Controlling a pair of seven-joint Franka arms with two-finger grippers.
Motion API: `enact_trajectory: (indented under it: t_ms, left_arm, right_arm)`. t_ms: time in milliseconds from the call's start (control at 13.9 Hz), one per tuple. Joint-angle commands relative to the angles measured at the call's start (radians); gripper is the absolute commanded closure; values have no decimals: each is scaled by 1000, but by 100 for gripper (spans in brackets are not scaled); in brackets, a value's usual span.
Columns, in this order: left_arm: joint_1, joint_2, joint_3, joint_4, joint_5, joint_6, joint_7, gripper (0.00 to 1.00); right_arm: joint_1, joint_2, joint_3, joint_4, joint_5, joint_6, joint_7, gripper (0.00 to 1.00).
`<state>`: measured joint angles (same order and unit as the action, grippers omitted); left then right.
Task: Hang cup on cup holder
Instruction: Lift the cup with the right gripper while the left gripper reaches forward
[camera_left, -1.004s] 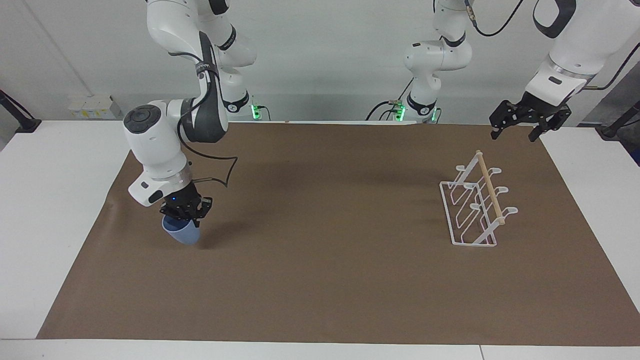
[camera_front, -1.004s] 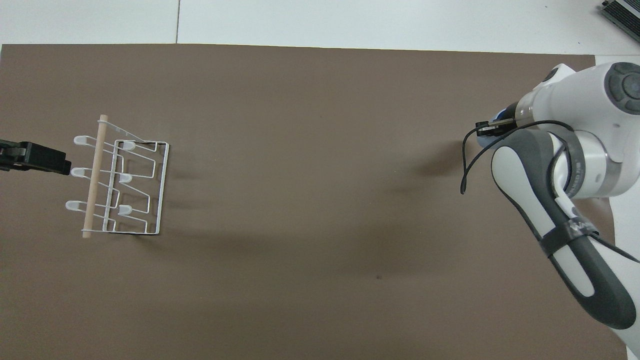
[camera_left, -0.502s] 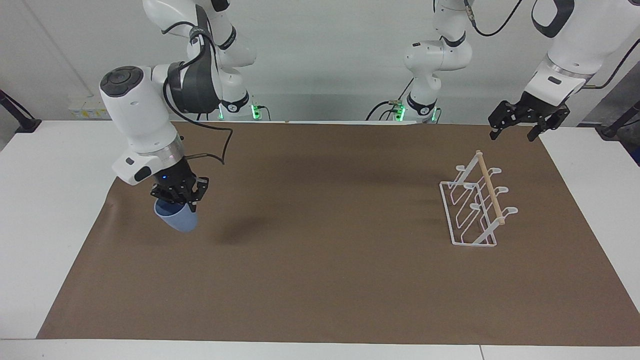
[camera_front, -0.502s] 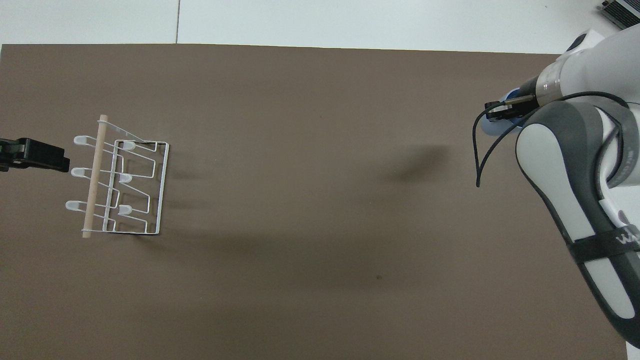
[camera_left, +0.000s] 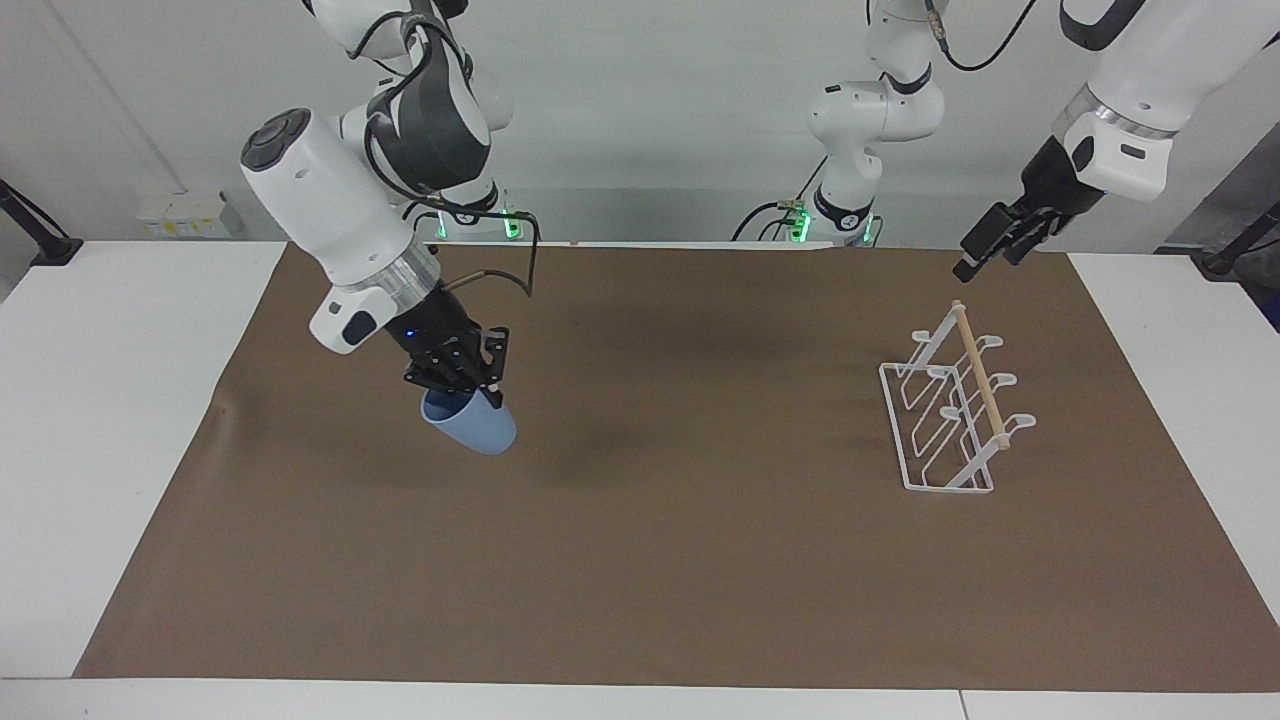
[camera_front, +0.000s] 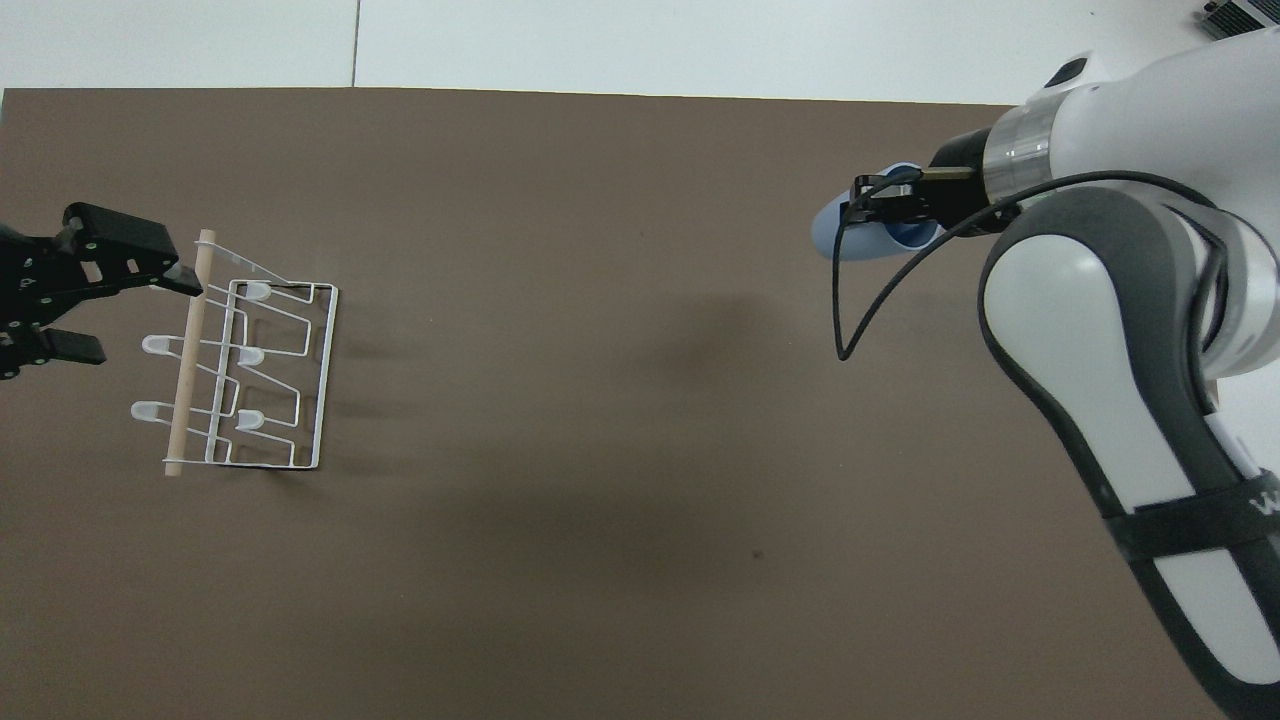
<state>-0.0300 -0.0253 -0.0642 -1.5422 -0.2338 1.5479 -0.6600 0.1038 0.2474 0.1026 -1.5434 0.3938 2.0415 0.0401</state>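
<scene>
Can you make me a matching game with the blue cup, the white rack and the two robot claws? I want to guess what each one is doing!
Things:
1. cup
2. cup holder
3. left gripper
4. right gripper

States:
A. open, empty, up in the air by the rack's wooden rod
B. stands on the brown mat, nothing hung on it
C. shut on the cup's rim
D. tilted, lifted off the mat

Pairs: 1-D, 2-B, 3-A, 4-C
</scene>
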Motion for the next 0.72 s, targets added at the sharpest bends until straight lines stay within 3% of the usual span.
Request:
enact_trajectory:
  t_ms: [0, 215, 430, 646]
  left_arm:
    - [-34, 16, -43, 31, -96, -8, -359, 0]
    - [-37, 16, -126, 31, -185, 82, -732, 0]
    - [-51, 21, -144, 21, -246, 207, -979, 0]
    - [-73, 80, -148, 31, -301, 256, -1131, 0]
  right_arm:
    - [91, 10, 3, 14, 45, 80, 172, 100]
    - [172, 15, 5, 14, 87, 181, 375, 100]
    - [206, 15, 3, 12, 302, 284, 426, 100]
    - [240, 15, 5, 14, 501, 383, 461, 100]
